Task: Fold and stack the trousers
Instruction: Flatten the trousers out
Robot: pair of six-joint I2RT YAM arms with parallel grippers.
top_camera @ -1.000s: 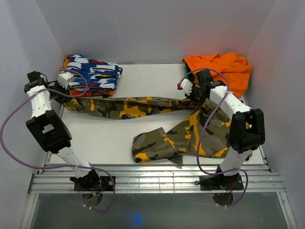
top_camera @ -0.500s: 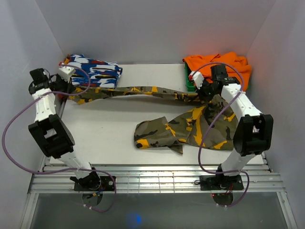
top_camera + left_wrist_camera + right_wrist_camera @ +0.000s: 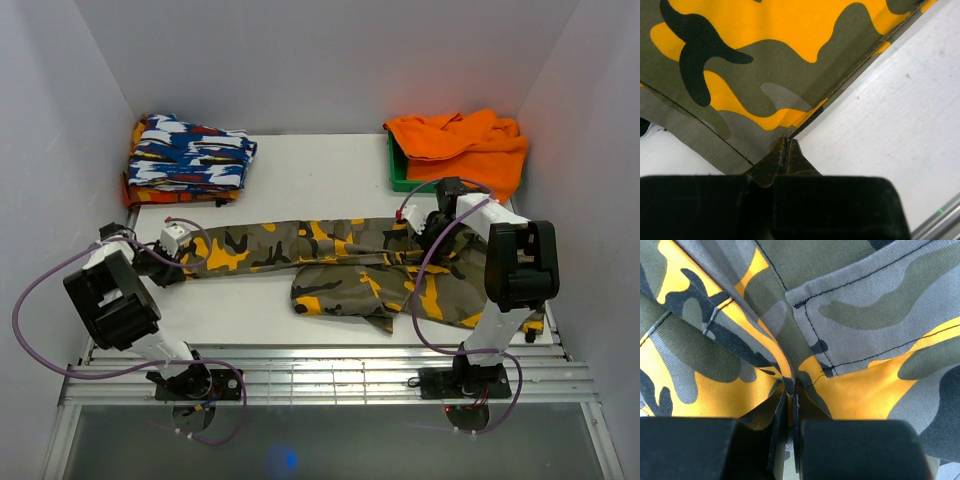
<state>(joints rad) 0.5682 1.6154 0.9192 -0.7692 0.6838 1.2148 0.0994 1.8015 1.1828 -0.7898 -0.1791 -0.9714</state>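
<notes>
The camouflage trousers [image 3: 330, 245] lie across the table, one leg stretched flat from left to right, the other leg bunched in front of it [image 3: 340, 290]. My left gripper [image 3: 188, 255] is shut on the hem end of the stretched leg, low at the table's left side; the left wrist view shows the fingertips [image 3: 786, 150] pinching the cloth corner [image 3: 760, 75]. My right gripper [image 3: 410, 240] is shut on the middle part of the trousers; the right wrist view shows a fold of cloth [image 3: 790, 375] pinched between the pads.
A folded blue-white-red garment [image 3: 190, 155] lies at the back left. A plain orange cloth [image 3: 465, 140] covers a green tray [image 3: 393, 170] at the back right. White walls close in on three sides. A metal rail [image 3: 320, 375] runs along the near edge.
Both grippers have moved toward the near side and down, carrying the stretched leg from the back of the table and laying it flat across the middle.
</notes>
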